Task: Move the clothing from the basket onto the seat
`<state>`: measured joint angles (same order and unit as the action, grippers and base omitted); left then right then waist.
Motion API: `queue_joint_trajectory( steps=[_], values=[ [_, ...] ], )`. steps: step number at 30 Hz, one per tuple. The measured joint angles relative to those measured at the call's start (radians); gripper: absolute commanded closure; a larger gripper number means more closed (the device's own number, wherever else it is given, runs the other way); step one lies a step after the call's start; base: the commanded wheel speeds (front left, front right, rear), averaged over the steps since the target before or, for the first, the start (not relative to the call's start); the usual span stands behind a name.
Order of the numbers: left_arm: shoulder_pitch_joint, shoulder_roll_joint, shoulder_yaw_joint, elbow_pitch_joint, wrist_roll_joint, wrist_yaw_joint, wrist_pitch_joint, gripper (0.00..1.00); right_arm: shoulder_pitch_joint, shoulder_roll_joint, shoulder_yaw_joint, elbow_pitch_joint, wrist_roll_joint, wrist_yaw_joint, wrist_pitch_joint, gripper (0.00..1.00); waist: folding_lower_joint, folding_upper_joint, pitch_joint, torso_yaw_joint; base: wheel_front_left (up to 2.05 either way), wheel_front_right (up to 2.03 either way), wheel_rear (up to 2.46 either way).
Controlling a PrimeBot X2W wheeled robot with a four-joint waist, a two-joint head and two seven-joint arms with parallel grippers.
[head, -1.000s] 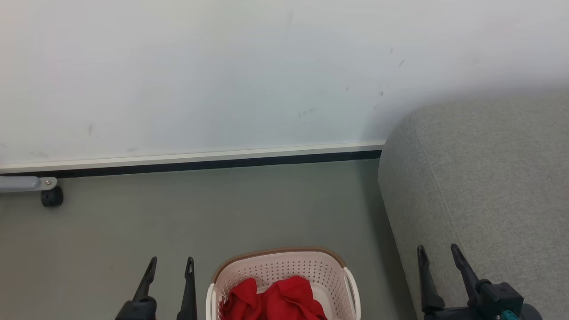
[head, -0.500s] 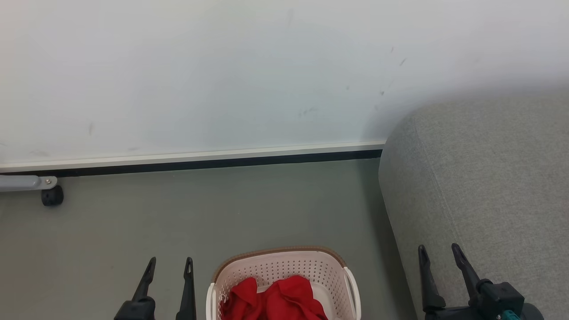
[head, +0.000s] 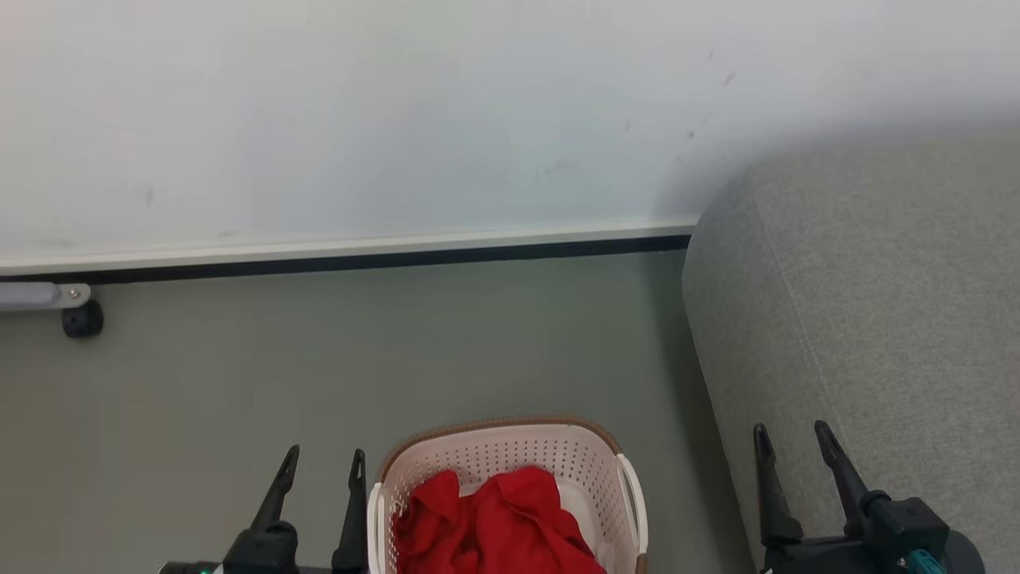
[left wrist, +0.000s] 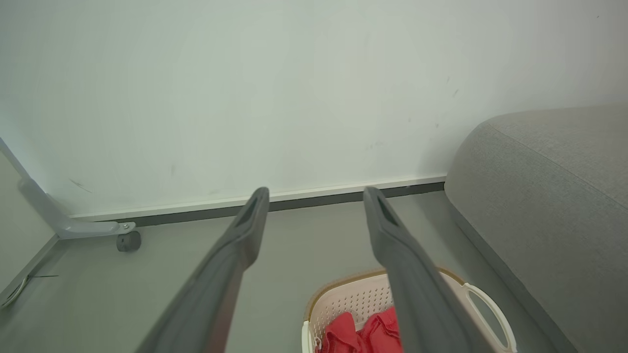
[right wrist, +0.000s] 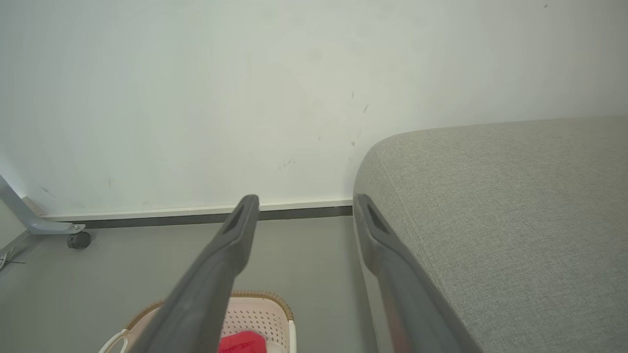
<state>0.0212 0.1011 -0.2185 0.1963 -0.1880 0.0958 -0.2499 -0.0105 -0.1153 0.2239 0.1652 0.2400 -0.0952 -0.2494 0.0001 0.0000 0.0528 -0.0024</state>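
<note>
The cream basket (head: 510, 446) with a brown rim stands on the floor at the bottom middle of the head view, and red clothing (head: 494, 526) lies bunched inside it. The grey seat (head: 868, 319) rises to its right. My left gripper (head: 323, 461) is open just left of the basket, fingers pointing up, nothing between them. My right gripper (head: 793, 434) is open in front of the seat's side. The left wrist view shows the basket (left wrist: 343, 299), the clothing (left wrist: 363, 333) and the seat (left wrist: 549, 196). The right wrist view shows the seat (right wrist: 500, 206), the basket (right wrist: 260, 309) and the clothing (right wrist: 243, 342).
A white wall with a dark baseboard (head: 358, 259) runs behind the grey-green floor. At the far left, a grey metal leg with a black caster (head: 80, 319) stands near the wall. Open floor lies between the basket and the wall.
The whole head picture has shifted, so the camera has tilted down a little. The left gripper's fingers show slightly further right, closer to the basket. Both grippers stay open.
</note>
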Motion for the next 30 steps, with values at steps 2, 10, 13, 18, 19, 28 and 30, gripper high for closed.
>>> queue_joint_trajectory(
  steps=[2, 10, 13, 18, 19, 28, 30],
  values=[
    [-0.01, 0.0, -0.009, -0.005, 0.007, -0.002, 0.0, 0.0, -0.002, 0.0, -0.002, -0.01, -0.003, 0.0, 0.0, 0.0, 0.0, 0.0, 0.017, 0.0, 0.0, 0.0, 0.0],
    [-0.079, 0.004, -0.037, 0.015, 0.032, -0.027, -0.002, 0.0, -0.045, -0.001, -0.023, -0.063, -0.025, 0.0, 0.0, 0.0, 0.0001, 0.0001, 0.124, -0.006, 0.0, 0.0, 0.0],
    [-0.108, 0.003, -0.061, 0.049, 0.043, -0.037, -0.002, 0.0, -0.056, -0.002, -0.027, -0.074, -0.039, 0.0, 0.0, 0.0, 0.0001, 0.0001, 0.165, -0.011, 0.0, 0.0, 0.0],
    [-0.183, -0.011, -0.114, 0.123, 0.074, -0.059, 0.002, 0.0, -0.105, -0.015, -0.031, -0.104, -0.056, 0.0, 0.0, 0.0, 0.0001, 0.0001, 0.235, -0.025, 0.0, 0.0, 0.0],
    [-0.201, -0.014, -0.124, 0.137, 0.079, -0.063, 0.002, 0.0, -0.113, -0.016, -0.035, -0.113, -0.056, 0.0, 0.0, 0.0, 0.0002, 0.0001, 0.249, -0.029, 0.0, 0.0, 0.0],
    [-0.356, -0.022, -0.21, 0.299, 0.155, -0.105, 0.067, 0.0, -0.219, -0.016, -0.042, -0.171, -0.065, 0.0, -0.007, 0.0, 0.0002, 0.0001, 0.378, -0.072, 0.0, 0.0, 0.0],
    [-0.389, -0.023, -0.221, 0.326, 0.164, -0.106, 0.081, 0.0, -0.245, -0.015, -0.042, -0.182, -0.065, 0.0, -0.007, 0.0, 0.0002, 0.0002, 0.408, -0.083, 0.0, 0.0, 0.0]
  ],
)
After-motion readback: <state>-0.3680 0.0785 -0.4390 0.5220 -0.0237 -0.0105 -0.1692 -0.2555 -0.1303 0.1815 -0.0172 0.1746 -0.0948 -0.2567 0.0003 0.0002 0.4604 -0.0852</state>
